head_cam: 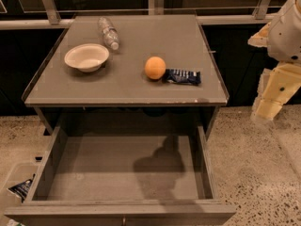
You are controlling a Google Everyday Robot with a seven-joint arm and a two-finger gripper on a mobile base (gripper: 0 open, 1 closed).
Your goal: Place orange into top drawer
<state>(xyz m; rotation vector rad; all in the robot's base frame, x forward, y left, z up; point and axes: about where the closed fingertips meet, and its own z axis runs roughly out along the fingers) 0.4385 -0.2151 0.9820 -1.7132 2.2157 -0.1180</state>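
Note:
The orange (155,67) sits on the grey table top (141,88), right of centre, touching nothing but close to a dark blue snack wrapper (182,76) on its right. The top drawer (123,169) is pulled out below the table's front edge, and its flat bottom is bare. My gripper (270,100) hangs at the far right of the view, off the table's right side and above the floor, well away from the orange. It holds nothing that I can see.
A white bowl (86,57) stands at the table's left. A clear plastic bottle (108,32) lies behind it. A railing (141,18) runs behind the table. A wrapper (19,188) lies in a clear plastic bin left of the drawer.

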